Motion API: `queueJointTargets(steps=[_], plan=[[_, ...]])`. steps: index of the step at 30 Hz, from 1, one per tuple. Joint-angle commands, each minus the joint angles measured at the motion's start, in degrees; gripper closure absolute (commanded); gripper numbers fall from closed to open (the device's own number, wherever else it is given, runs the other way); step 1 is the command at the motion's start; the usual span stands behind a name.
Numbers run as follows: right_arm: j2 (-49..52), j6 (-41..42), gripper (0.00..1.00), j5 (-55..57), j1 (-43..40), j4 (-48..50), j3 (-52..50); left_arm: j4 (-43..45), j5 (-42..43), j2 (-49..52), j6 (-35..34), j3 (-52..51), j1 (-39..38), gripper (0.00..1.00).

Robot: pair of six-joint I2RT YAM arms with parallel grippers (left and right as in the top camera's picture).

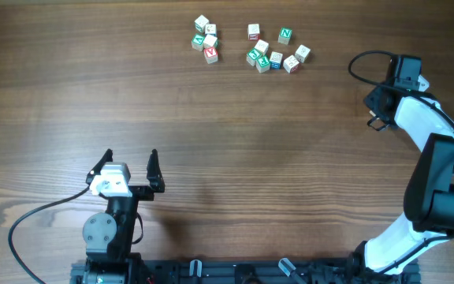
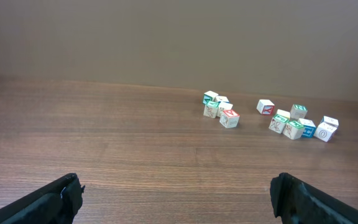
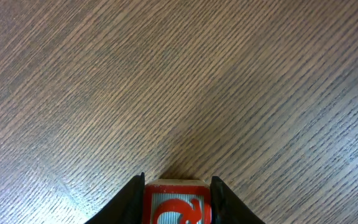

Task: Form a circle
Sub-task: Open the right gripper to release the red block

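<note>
A red-faced block (image 3: pixel 176 208) is being gripped between the partly closed fingers of the right end effector (image 3: pixel 179 185). Its printed mark is being cropped, possibly a letter. The left end effector (image 1: pixel 130 158) is being held wide open and empty near the front edge of the table (image 1: pixel 290 173). Two block clusters (image 1: pixel 205 39) are lying by the far edge — a green N (image 1: pixel 285 35) and a red V (image 1: pixel 210 54) are being shown — and broad open wood is being offered in between.
</note>
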Motion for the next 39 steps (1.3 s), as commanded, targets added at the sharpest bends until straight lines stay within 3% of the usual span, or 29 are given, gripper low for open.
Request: queueJointTargets(steps=[1,8,10,14,17,31,36,39], plan=[[0.8,0.8,0.59,1.0,0.0,0.2,-0.2,0.0,0.9,-0.5,-0.4,-0.4,-0.3,0.00],[0.8,0.8,0.42,0.7,0.0,0.1,0.2,0.0,0.9,-0.5,-0.4,-0.4,-0.3,0.00],[0.6,0.8,0.41,-1.4,0.0,-0.6,1.0,0.0,0.9,-0.5,-0.4,-0.4,-0.3,0.00],[0.0,0.7,0.43,-2.5,0.0,-1.8,2.2,0.0,0.9,-0.5,-0.4,-0.4,-0.3,0.00],[0.0,0.7,0.55,-2.5,0.0,-2.6,2.2,0.0,0.9,-0.5,-0.4,-0.4,-0.3,0.00],[0.0,4.0,0.66,-1.6,0.0,-4.0,2.2,0.0,0.9,-0.5,-0.4,-0.4,-0.3,0.00],[0.0,4.3,0.67,-1.6,0.0,-4.0,2.2,0.0,0.9,-0.5,-0.4,-0.4,-0.3,0.00],[0.0,4.3,0.56,-1.6,0.0,-4.0,2.2,0.0,0.9,-0.5,-0.4,-0.4,-0.3,0.00]])
